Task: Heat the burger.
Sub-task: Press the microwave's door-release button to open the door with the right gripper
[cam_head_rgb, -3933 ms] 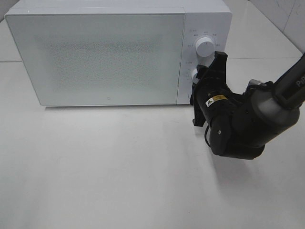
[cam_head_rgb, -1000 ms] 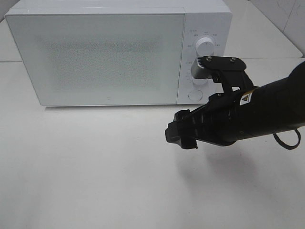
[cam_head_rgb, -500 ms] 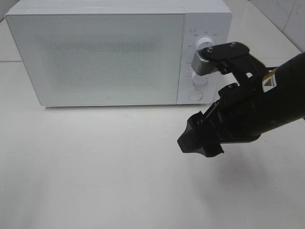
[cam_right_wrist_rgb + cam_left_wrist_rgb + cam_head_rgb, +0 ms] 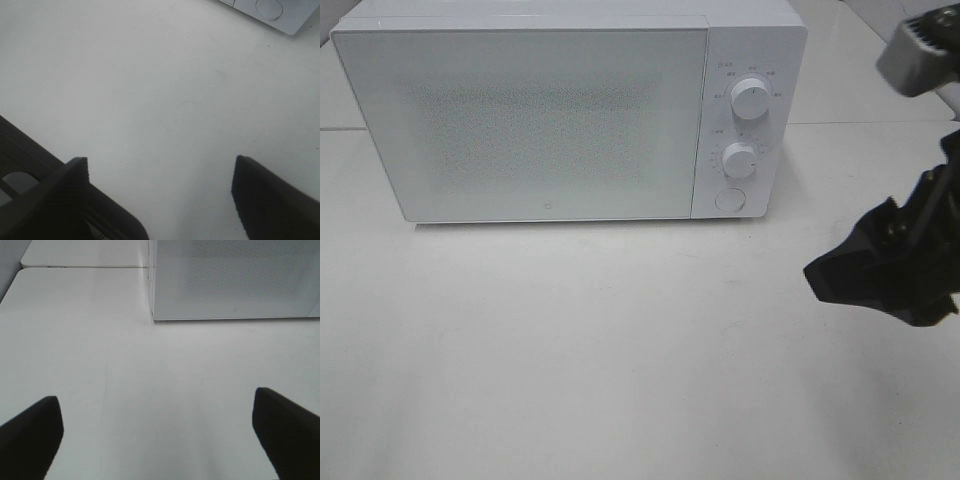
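Note:
The burger is out of view in every frame. The white microwave (image 4: 550, 110) stands at the back of the table with its frosted door shut; nothing shows through it. My right gripper (image 4: 840, 272) hangs at the right edge, to the right of the control panel and apart from it. In the right wrist view the right gripper (image 4: 157, 200) is open over bare table, with nothing between its fingers (image 4: 65, 195). The left gripper (image 4: 157, 432) is also open and empty, facing the microwave's (image 4: 235, 280) front from a distance. The left arm does not show in the exterior view.
The microwave's panel carries two round knobs (image 4: 749, 100) (image 4: 739, 160) and a round button (image 4: 729, 199) below them. That button (image 4: 268, 7) also shows in the right wrist view. White table (image 4: 570, 350) lies in front of the microwave. A seam runs through the table behind it.
The right arm has drawn back from in front of the control panel to the right edge of the view. The microwave's knobs now show in full. The door stays shut.

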